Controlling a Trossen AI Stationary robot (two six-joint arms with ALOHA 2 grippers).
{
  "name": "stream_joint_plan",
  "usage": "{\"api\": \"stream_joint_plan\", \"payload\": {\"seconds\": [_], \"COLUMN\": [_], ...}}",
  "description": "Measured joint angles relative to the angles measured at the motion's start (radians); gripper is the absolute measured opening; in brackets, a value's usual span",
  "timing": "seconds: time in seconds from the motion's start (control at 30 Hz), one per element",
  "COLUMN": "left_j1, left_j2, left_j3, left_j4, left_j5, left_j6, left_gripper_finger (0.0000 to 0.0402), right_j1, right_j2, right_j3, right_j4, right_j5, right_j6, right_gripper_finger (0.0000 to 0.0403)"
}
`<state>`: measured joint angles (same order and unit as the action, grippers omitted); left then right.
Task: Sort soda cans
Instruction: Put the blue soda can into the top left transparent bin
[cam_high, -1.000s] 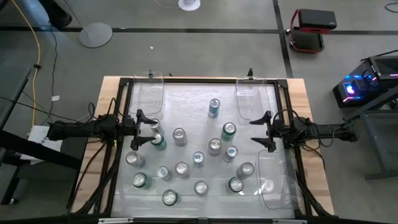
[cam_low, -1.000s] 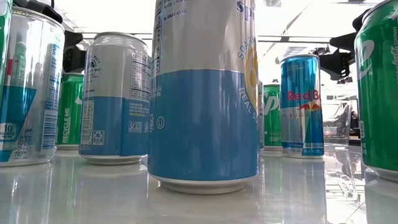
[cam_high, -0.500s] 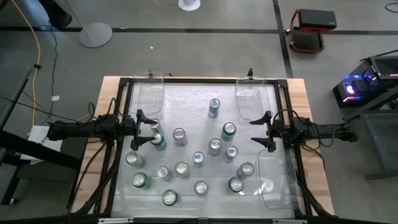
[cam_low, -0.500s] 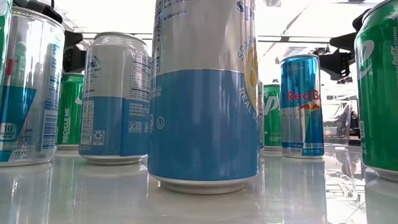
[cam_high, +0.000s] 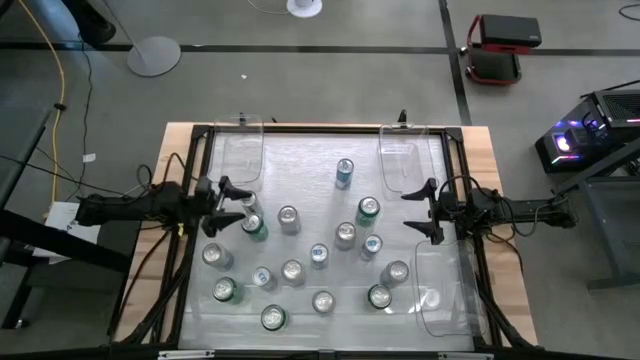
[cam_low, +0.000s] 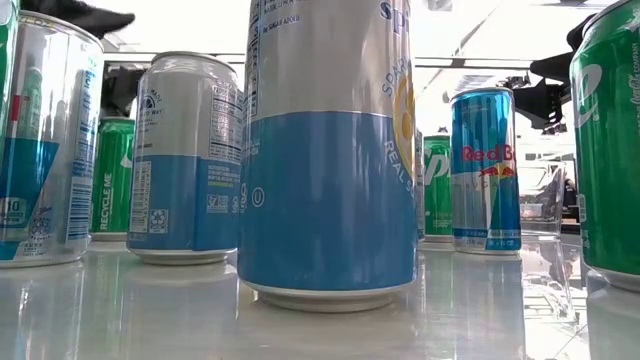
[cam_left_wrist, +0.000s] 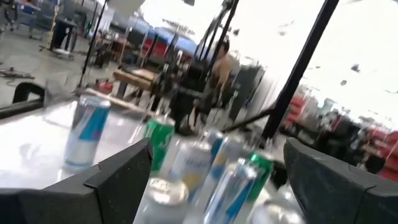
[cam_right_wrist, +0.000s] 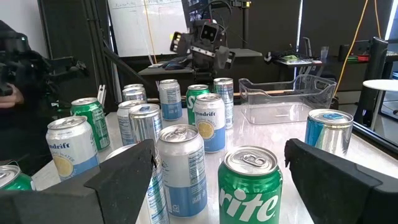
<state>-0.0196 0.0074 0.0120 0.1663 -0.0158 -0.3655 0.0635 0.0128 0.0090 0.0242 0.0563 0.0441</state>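
The soda cans (cam_high: 319, 255) stand upright in a loose cluster over the middle and near part of the table (cam_high: 478, 142), none yet in the clear bins (cam_high: 242, 152) at the far corners or the bin at the near right. The left gripper (cam_high: 226, 208) hangs high by the table's left edge with its fingers spread and holding nothing; a green can (cam_high: 254, 227) stands just off its tips, toward the table's middle. The right gripper (cam_high: 422, 211) waits by the right edge, fingers likewise released and empty, looking across at a green can (cam_right_wrist: 250, 182) and its neighbours. The step in hand looks like the left arm's rise away from that nearest green can. To grasp it well, the fingers should straddle the can squarely at mid-height, coming in level so a tip does not clip the silver can (cam_high: 288, 218) beside it, and close only once the can sits centred between them. Compared with a second ago, the left gripper has risen a little and turned; the right arm and every can remain where they were.
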Motion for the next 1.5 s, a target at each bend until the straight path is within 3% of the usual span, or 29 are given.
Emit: {"api": "stream_joint_plan", "payload": {"seconds": [0.2,0.3,0.43,0.7,0.87,0.97,1.03,1.1,1.2,1.33,1.4,1.5], "left_j1": [-0.001,-0.002,-0.017,-0.111,-0.159,-0.167,-0.167,-0.167,-0.166,-0.156,-0.145,-0.117], "left_j2": [0.000,0.001,0.015,0.048,0.078,0.085,0.087,0.105,0.182,0.386,0.510,0.702], "left_j3": [0.000,0.000,0.000,0.000,0.000,0.001,0.017,0.078,0.246,0.542,0.678,0.864], "left_j4": [0.095,0.096,0.099,0.202,0.484,0.642,0.640,0.507,0.100,-0.485,-0.718,-0.968], "left_j5": [0.009,0.121,0.216,0.220,0.220,0.184,0.111,-0.001,-0.210,-0.519,-0.579,-0.591], "left_j6": [-0.101,-0.169,-0.117,0.006,-0.147,-0.095,-0.029,0.044,0.132,0.005,-0.090,-0.204], "left_gripper_finger": [0.0340,0.0340,0.0340,0.0340,0.0340,0.0340,0.0340,0.0340,0.0340,0.0340,0.0339,0.0340], "right_j1": [0.000,0.000,0.000,0.000,0.000,0.000,0.000,0.000,0.000,0.000,0.000,0.000], "right_j2": [0.000,0.000,0.000,0.000,0.000,0.000,0.000,0.000,0.000,0.000,0.000,0.000], "right_j3": [0.000,0.000,0.000,0.000,0.000,0.000,0.000,0.000,0.000,0.000,0.000,0.000], "right_j4": [0.000,0.000,0.000,0.000,0.000,0.000,0.000,0.000,0.000,0.000,0.000,0.000], "right_j5": [0.000,0.000,0.000,0.000,0.000,0.000,0.000,0.000,0.000,0.000,0.000,0.000], "right_j6": [0.000,0.000,0.000,0.000,0.000,0.000,0.000,0.000,0.000,0.000,0.000,0.000], "right_gripper_finger": [0.0350,0.0350,0.0350,0.0350,0.0350,0.0350,0.0350,0.0350,0.0350,0.0350,0.0350,0.0350]}}
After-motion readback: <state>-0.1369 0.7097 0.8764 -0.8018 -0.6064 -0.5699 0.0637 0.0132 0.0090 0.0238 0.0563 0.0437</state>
